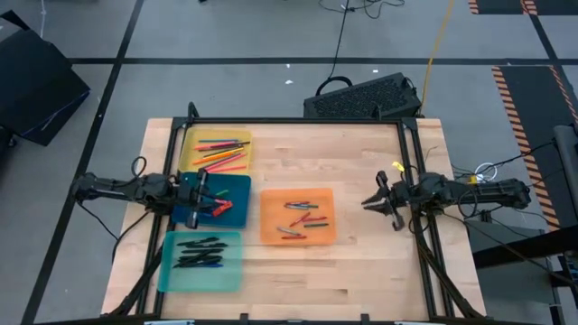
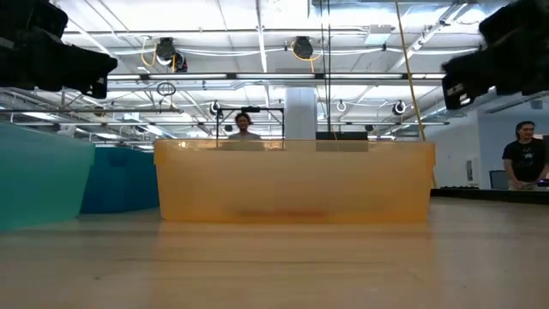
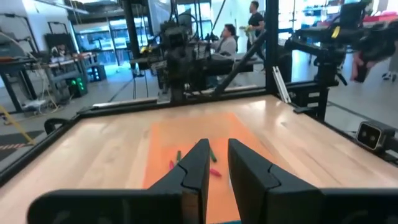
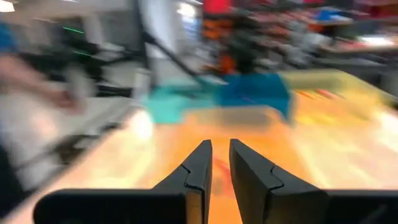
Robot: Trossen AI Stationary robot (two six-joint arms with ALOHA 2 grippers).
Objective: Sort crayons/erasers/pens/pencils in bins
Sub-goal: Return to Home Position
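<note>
A: Above the dark blue bin [image 1: 237, 188], the left gripper [image 1: 204, 194] hovers, fingers nearly closed, holding nothing. The right gripper [image 1: 377, 200] moves beside the orange bin [image 1: 271, 226], likewise empty.

B: Risk?

A: Erasers [image 1: 220, 208] lie directly below. A descent could scatter them. Crayons [image 1: 302, 219], pencils [image 1: 219, 152] and pens [image 1: 200, 251] appear sorted.

Both arms are dark, nearly black, built of slim jointed segments with thin black cables looping off them, the right arm [image 1: 470, 192] showing a small yellow tag near its wrist, and each gripper ends in two matte black, angular, tapering fingers [image 3: 194, 168].
</note>
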